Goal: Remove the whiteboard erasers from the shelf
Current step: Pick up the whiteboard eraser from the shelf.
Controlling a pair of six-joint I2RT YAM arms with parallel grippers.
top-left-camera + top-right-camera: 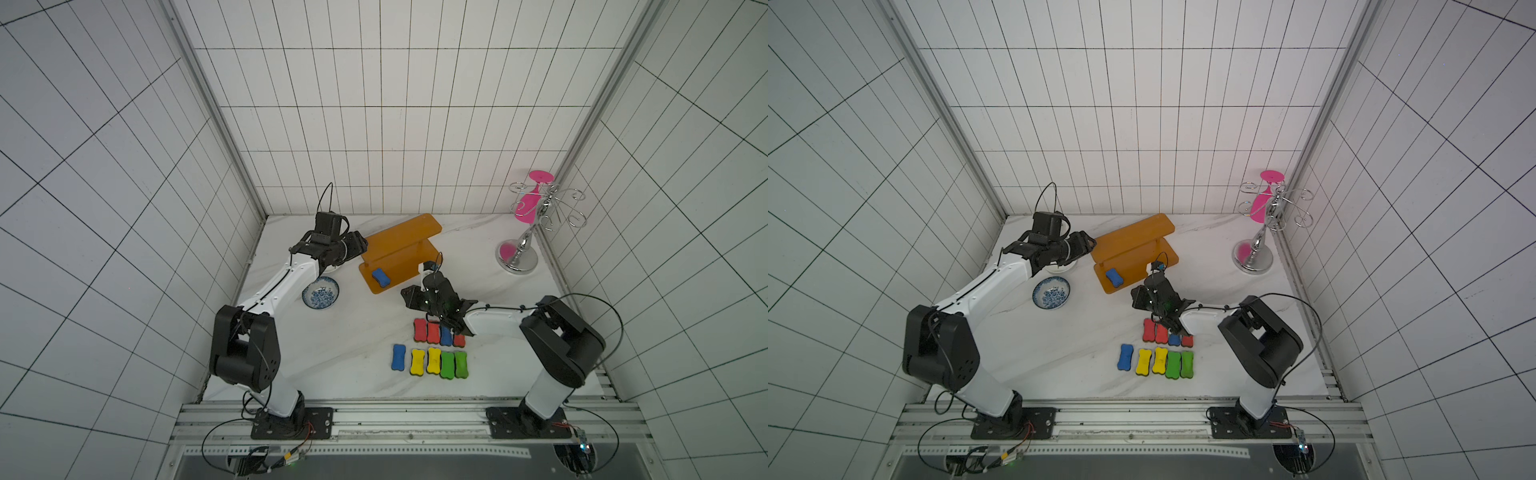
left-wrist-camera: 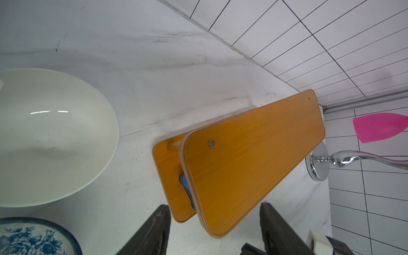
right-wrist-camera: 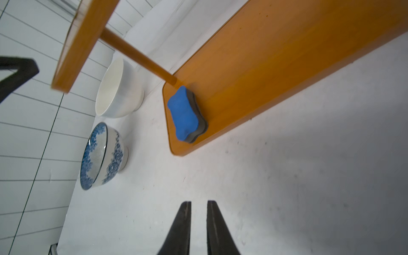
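Last pickup, I judge: one blue bone-shaped foam eraser (image 1: 380, 277) lies at the left end of the orange-brown two-tier wooden shelf's (image 1: 399, 241) lower board, while nine coloured others (image 1: 432, 359) sit on the near white marble table (image 1: 332, 353). The right gripper (image 3: 199, 202) is barely parted and empty; the left gripper (image 2: 214, 205) is spread and empty. Next, the right jaws should widen and reach in under the upper board.

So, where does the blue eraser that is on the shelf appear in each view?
Top view: blue eraser on the lower board of the shelf, at the end nearest the patterned bowl.
Top view: same spot.
Left wrist: only its edge shows under the upper board.
Right wrist: fully visible, beside the post.
Shared landmark: the patterned bowl.
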